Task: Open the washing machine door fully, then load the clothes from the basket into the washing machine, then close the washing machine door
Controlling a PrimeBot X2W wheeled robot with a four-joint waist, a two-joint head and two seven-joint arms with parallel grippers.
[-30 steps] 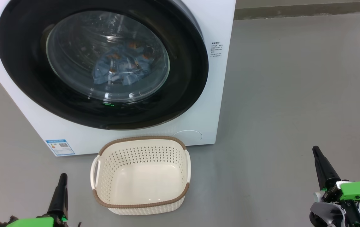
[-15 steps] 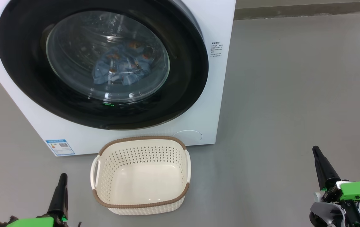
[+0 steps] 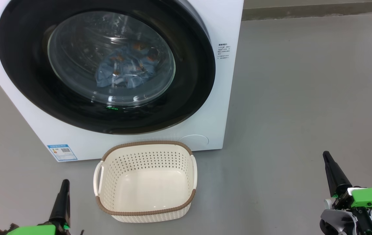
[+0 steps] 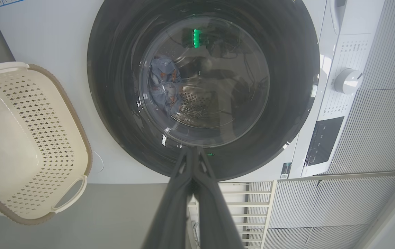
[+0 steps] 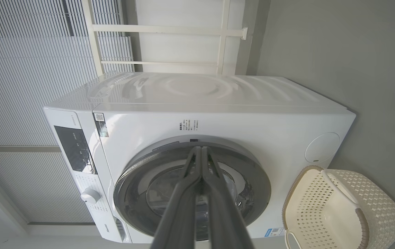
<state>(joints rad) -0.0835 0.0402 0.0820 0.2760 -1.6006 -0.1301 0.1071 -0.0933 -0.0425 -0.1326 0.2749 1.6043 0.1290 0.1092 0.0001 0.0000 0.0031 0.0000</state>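
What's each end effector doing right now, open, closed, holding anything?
Left end effector: closed, holding nothing.
Right end effector: closed, holding nothing.

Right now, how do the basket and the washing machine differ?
Contents: the basket is empty; the washing machine holds the blue clothes, seen through the glass.
Access: the basket is open-topped; the washing machine has its door shut.
Look: the basket is small, cream, perforated and brown-rimmed; the washing machine is far bigger and white, with a black-rimmed door.
Both stand on the grey floor.
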